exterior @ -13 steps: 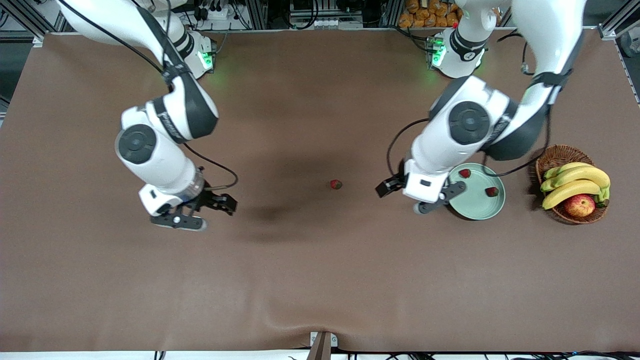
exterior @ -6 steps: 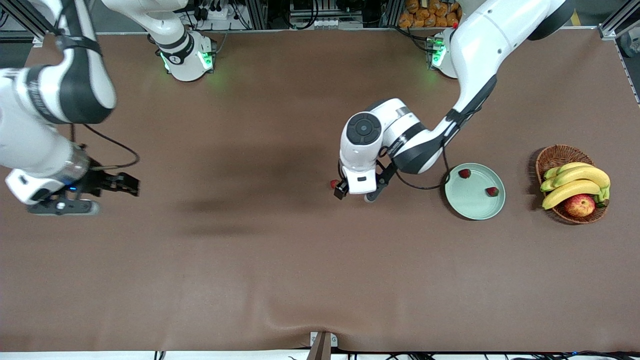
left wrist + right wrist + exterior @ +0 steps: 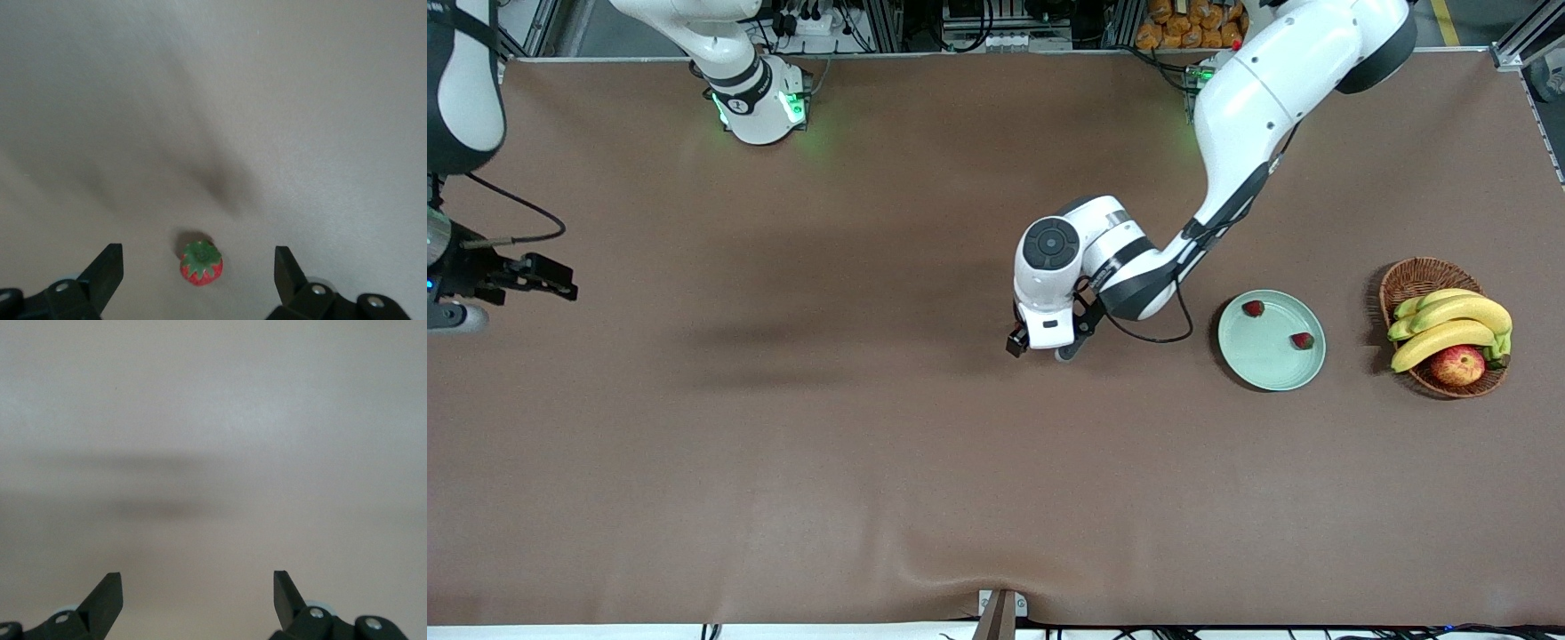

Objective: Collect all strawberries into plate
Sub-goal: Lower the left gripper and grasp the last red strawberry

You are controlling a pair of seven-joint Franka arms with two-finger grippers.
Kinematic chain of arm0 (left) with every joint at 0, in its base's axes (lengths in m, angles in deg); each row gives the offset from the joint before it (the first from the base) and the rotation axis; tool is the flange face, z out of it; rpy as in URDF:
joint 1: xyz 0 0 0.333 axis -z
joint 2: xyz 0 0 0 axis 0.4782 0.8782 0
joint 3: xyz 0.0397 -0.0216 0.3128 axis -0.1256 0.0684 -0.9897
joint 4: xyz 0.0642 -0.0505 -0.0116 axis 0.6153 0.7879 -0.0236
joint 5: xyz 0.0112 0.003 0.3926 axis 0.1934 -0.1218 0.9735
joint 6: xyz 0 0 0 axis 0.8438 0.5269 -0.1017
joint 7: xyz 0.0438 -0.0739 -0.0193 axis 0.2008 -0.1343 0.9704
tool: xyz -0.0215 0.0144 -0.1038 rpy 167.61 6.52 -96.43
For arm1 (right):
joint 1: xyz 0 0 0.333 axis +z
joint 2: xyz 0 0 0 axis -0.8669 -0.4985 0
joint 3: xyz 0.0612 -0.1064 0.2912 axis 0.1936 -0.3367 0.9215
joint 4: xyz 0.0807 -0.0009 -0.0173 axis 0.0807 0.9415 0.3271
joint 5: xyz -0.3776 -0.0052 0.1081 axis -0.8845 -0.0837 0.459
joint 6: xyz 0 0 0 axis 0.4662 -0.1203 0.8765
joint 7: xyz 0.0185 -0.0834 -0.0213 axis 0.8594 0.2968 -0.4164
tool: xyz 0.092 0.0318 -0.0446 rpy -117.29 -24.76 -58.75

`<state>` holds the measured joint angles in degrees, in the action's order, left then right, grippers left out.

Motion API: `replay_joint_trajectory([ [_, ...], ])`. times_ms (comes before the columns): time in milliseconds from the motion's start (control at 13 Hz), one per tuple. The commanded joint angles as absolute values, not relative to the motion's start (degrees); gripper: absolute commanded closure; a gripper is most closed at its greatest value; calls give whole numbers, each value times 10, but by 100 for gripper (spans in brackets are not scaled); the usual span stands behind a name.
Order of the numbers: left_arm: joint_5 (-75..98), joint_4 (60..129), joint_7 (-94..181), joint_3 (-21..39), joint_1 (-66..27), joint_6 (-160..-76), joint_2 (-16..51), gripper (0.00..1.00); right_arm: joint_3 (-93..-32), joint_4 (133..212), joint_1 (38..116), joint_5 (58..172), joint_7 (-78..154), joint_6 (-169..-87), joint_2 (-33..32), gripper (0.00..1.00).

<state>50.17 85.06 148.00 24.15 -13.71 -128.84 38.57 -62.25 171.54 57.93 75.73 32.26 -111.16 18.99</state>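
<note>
Two strawberries [image 3: 1253,308] [image 3: 1302,340] lie in the pale mint-green plate [image 3: 1263,360]. A third strawberry [image 3: 201,262], red with a green leafy top, rests on the brown table. My left gripper [image 3: 1039,349] hangs open straight over it, and the left hand hides it in the front view. In the left wrist view this berry sits between the spread fingertips [image 3: 110,267] of the left gripper [image 3: 198,252], touching neither. My right gripper [image 3: 489,289] is open and holds nothing at the right arm's end of the table. The right wrist view shows that gripper [image 3: 197,577] over bare table.
A brown wicker basket [image 3: 1409,280] with bananas [image 3: 1449,324] and a red-yellow apple [image 3: 1457,364] stands beside the plate, toward the left arm's end of the table. The brown cloth has a raised wrinkle near the front edge [image 3: 996,578].
The left arm swung from beside the plate to above the lone strawberry at mid-table. The right arm drew away toward its own end of the table. Both grippers stayed open.
</note>
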Motion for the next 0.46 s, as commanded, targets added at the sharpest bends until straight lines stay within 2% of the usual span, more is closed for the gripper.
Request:
replay_joint_trajectory([
  [0,514,841,1497,207,-101,-1313,398,4,-628,1690,581,767,315,-1062,210,0],
  [385,514,841,1497,207,-100,-1322,408,20,-640,1666,583,767,321,-1006,232,0],
])
